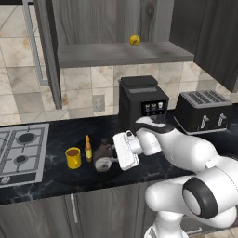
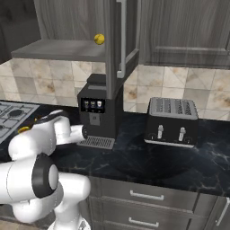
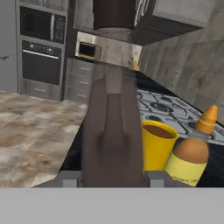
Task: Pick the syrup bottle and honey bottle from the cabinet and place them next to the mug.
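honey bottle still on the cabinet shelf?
No, the honey bottle stands on the dark counter between the mug and the syrup bottle; a small yellow ball sits on the shelf.

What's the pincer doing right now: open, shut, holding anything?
Pincer: shut on the syrup bottle, held over the counter beside the honey bottle and the mug.

A black coffee machine (image 1: 142, 103) is standing on the dark counter (image 1: 56, 135), with a black toaster (image 1: 203, 111) sitting just to its right. A gas hob (image 1: 21, 151) is lying far left. A small yellow ball (image 1: 135, 40) is resting above.
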